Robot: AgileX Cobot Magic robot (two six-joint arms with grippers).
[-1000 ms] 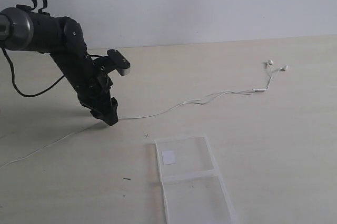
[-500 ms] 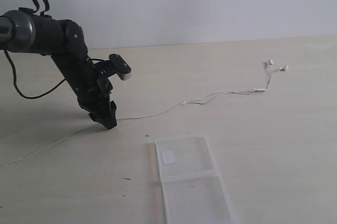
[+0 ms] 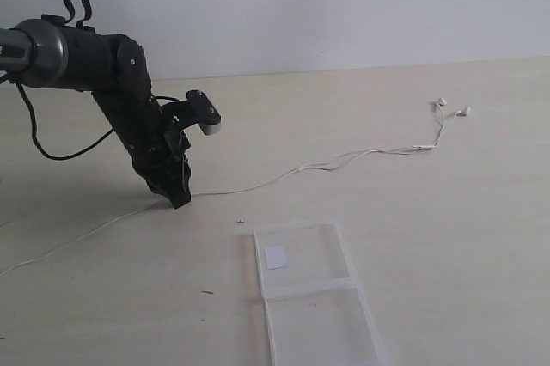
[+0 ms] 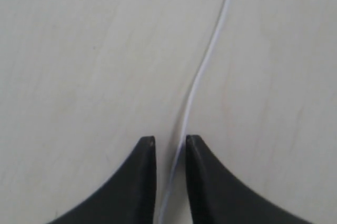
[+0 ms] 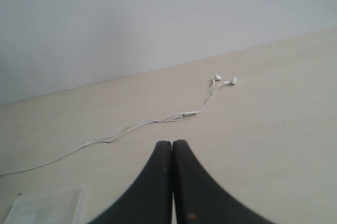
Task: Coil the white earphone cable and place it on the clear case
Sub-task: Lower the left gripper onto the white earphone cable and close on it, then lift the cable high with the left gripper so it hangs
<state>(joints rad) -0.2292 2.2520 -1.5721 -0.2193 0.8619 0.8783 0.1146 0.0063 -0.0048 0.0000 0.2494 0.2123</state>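
The clear case (image 3: 318,323) lies nearest on the surface (image 3: 447,211). Behind it, the left tool (image 4: 170,140) stands narrow around the white cable (image 4: 204,66), not pinching yet. The cable looks light, floppy and slippery; grab mid-length, gently. Its earbuds (image 3: 441,102) lie farthest.

Left arm (image 3: 129,117) blocks far left; white earphone cable (image 3: 284,174) spans middle; clear case (image 3: 311,284) near centre; right free.

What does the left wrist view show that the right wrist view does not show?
Only left wrist view: the left end effector, tips slightly apart, with the white earphone cable running between them. Only right wrist view: the shut right end effector, the earbuds, the inline remote, a corner of the clear case. Both: the cable on the pale table.
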